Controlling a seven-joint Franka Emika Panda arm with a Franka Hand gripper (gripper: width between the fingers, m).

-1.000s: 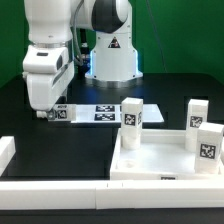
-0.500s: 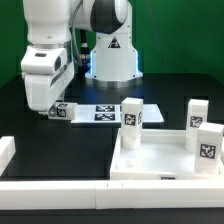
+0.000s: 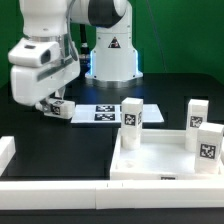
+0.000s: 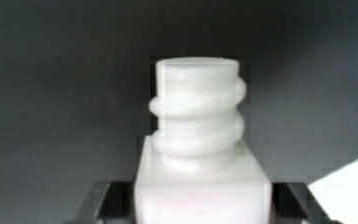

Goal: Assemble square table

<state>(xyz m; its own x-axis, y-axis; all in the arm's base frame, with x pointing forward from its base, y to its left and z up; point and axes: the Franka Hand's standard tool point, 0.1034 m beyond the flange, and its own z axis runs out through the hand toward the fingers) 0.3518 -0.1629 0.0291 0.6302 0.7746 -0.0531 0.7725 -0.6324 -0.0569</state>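
Observation:
My gripper (image 3: 52,106) is shut on a white table leg (image 3: 60,107) with a black-and-white tag, held down on the black table at the exterior view's left. In the wrist view the leg (image 4: 201,125) fills the middle, its threaded end pointing away, with my dark fingers (image 4: 108,204) pressed to both sides. The square tabletop (image 3: 160,162) lies rim up at the exterior view's right. Three legs stand on it: one at its back left corner (image 3: 131,124), one at the back right (image 3: 197,116), one at the right (image 3: 207,150).
The marker board (image 3: 102,114) lies flat behind the tabletop, near the robot base (image 3: 110,62). Long white bars (image 3: 60,190) run along the front edge, with one end block at the exterior view's left (image 3: 6,152).
The arm has turned a little in place and the gripper has closed on the leg, still down on the table.

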